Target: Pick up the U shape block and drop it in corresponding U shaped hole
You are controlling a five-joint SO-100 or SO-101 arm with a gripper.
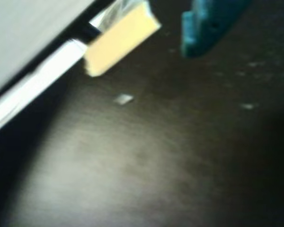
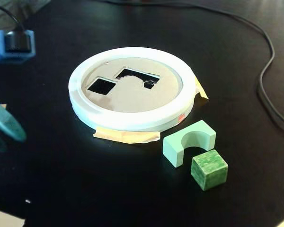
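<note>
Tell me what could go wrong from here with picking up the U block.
The U shape block sits right against the green cube, so closing fingers might nudge or catch the cube. The gripper is far at the left edge of the fixed view, and its reach crosses the white ring, which it could clip.

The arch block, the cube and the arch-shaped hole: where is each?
Arch block (image 2: pixel 187 142), fixed view, on its pale green top face.
Cube (image 2: pixel 208 169), fixed view, middle of the cube.
Arch-shaped hole (image 2: pixel 132 74), fixed view, on its dark opening.
</note>
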